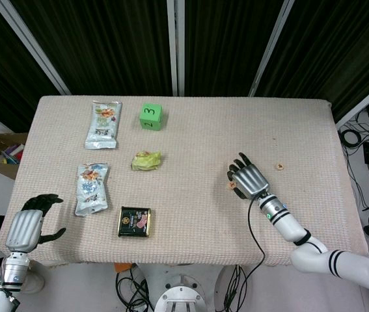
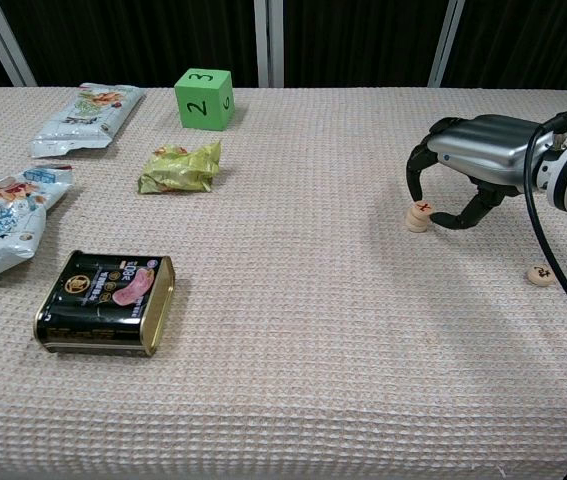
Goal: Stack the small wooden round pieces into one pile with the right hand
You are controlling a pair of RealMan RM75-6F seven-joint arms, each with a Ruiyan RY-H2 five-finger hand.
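Three small wooden round pieces (image 2: 419,216) lie one on top of the other on the table, seen too in the head view as the pile (image 1: 231,185). My right hand (image 2: 478,150) arches over this pile, and its thumb and a finger pinch the top piece. A fourth piece (image 2: 539,274) lies alone nearer the front, right of the pile. Another piece (image 1: 278,167) lies beyond the right hand (image 1: 250,179); the chest view does not show it. My left hand (image 1: 29,225) hangs at the table's front left corner, fingers apart, holding nothing.
A green cube (image 2: 204,98) stands at the back, with a crumpled green wrapper (image 2: 181,167) in front of it. Two snack bags (image 2: 85,118) (image 2: 5,222) and a black tin (image 2: 107,303) lie on the left. A cardboard box (image 1: 0,153) sits on the floor.
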